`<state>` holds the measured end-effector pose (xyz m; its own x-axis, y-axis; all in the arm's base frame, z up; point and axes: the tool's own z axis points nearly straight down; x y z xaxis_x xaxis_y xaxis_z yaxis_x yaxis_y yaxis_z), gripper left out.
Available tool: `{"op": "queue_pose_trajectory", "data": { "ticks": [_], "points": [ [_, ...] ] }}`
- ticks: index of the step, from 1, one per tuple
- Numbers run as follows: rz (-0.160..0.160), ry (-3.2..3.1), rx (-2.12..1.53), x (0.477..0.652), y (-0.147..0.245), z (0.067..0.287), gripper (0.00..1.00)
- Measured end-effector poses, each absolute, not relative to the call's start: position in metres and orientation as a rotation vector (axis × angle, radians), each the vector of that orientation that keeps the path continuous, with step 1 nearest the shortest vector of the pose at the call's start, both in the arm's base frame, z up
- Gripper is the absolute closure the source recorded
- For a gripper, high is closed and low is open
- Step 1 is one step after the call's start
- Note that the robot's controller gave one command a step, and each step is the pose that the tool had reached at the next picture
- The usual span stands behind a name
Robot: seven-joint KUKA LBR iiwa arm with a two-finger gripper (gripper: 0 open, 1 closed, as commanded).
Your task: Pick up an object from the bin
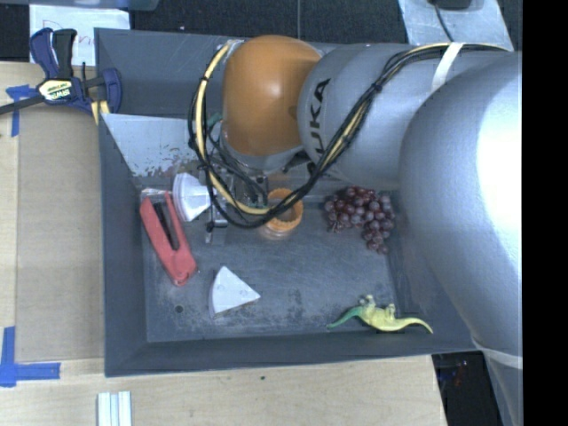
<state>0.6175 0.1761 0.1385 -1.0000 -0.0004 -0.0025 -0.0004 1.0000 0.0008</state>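
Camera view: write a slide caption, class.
Robot arm reaches into a grey bin holding grapes, a toy dinosaur and a red tool.

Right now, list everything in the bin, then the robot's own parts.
bin: one, grey, middle of the view
red tool: one, red, left of the floor
cone-shaped piece: one, white, above the red tool, beside the gripper
triangular piece: one, white, lower middle
round thing: one, orange-brown, centre, partly under the arm
grape bunch: one, dark purple, right
toy dinosaur: one, green-yellow, lower right corner
arm: one, silver-grey, from the right
wrist cover: one, orange
gripper: one, dark, below the cover
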Motion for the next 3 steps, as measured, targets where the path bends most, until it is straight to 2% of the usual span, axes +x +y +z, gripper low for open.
{"op": "queue_pose_trajectory", "data": {
  "ticks": [1,2,3],
  "points": [
    [0.000,3.095,-0.514,0.606,0.195,0.109,0.00],
    [0.003,3.074,-0.622,0.603,0.198,0.138,0.00],
    [0.002,2.922,-1.134,0.618,0.200,0.122,0.00]
  ]
}}
